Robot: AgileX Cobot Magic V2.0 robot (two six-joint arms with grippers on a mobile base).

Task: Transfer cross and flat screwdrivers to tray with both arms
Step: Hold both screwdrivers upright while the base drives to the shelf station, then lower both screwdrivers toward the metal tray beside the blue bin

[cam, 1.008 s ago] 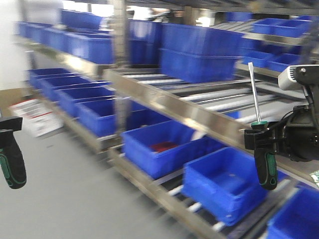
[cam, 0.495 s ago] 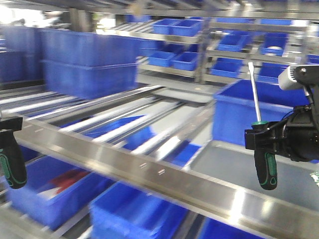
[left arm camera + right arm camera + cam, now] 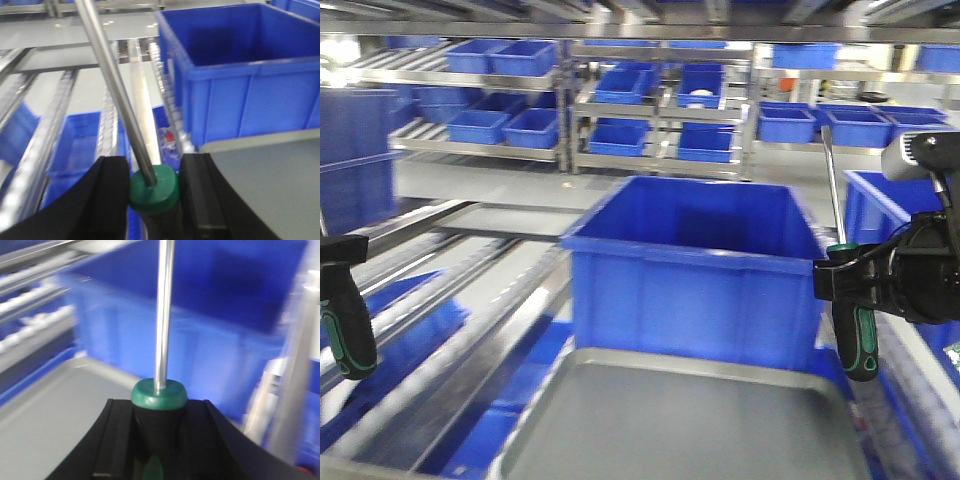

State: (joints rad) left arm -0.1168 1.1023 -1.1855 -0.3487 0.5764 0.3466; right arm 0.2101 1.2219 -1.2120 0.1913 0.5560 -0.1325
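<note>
screwdrivers (image 3: 858,345) stand clamped in both end effectors (image 3: 842,282) (shafts up).

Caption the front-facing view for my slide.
Left gripper and right gripper hold left screwdriver and right screwdriver, flanking the grey tray before a blue bin.

Wide shallow grey metal tray (image 3: 700,420) looks dull and matt. Big blue plastic bin (image 3: 695,270) is smooth, slightly glossy. Right black-and-green screwdriver (image 3: 860,340) and left black-and-green screwdriver (image 3: 345,335): polished shiny steel shafts, matt black grips, smooth green caps. Roller rails (image 3: 107,115) are bright metal.
</note>
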